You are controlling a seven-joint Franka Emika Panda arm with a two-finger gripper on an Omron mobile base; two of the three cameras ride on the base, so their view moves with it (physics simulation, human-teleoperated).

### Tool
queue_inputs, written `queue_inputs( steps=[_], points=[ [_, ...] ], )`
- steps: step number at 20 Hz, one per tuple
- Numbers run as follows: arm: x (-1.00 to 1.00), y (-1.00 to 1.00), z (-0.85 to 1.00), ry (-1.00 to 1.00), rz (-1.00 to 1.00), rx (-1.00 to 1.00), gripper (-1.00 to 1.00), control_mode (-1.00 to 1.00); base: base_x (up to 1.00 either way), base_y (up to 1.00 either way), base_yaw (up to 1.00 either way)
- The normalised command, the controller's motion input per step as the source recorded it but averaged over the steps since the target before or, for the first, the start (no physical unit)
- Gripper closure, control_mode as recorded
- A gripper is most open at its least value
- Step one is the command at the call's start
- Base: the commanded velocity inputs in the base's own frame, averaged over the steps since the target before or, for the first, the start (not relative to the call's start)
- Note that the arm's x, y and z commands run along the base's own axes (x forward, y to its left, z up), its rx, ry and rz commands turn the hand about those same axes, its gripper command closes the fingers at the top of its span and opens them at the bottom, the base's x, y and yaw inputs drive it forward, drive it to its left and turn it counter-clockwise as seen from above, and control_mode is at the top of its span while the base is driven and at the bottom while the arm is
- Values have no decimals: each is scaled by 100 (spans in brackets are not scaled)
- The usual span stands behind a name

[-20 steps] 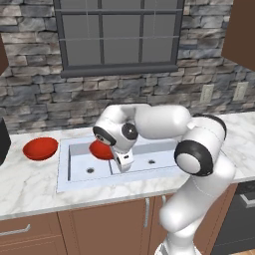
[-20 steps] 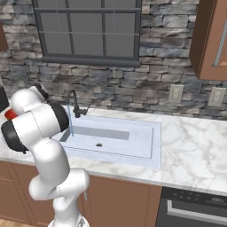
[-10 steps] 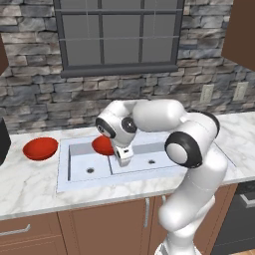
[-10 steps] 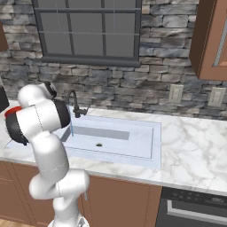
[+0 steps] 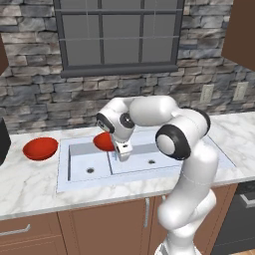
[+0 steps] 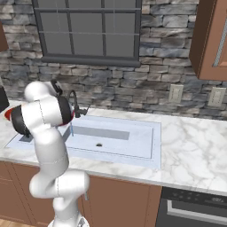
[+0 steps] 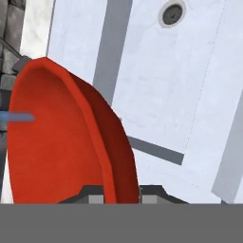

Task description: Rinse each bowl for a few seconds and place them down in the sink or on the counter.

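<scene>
Clamped by its rim in the gripper (image 7: 122, 193), red bowl (image 7: 61, 142) tilted over the sink (image 5: 94, 172), hollow facing mostly up. Second bowl (image 5: 40, 148) on counter (image 5: 30, 184), well apart. No writing.

bowls (image 5: 41, 148): 2 | sink (image 5: 89, 157): 1, 2 basins | faucet (image 6: 74, 103): 1

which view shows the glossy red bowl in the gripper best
The hand view: the glossy red bowl looms large, its rim pinched by the gripper. The left base view shows it small behind the hand; the right base view, a red sliver.
</scene>
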Motion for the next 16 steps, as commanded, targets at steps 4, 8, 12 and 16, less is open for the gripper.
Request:
queue_inputs(
  steps=[4,8,12,16],
  points=[
    [37,22,-1,6,-3,-7,100,-100,0,0,0],
    [29,37,-1,3,-3,-9,100,-100,0,0,0],
    [-7,39,8,-2,-1,-13,100,-100,0,0,0],
    [-21,28,16,-4,-1,-14,100,-100,0,0,0]
  ],
)
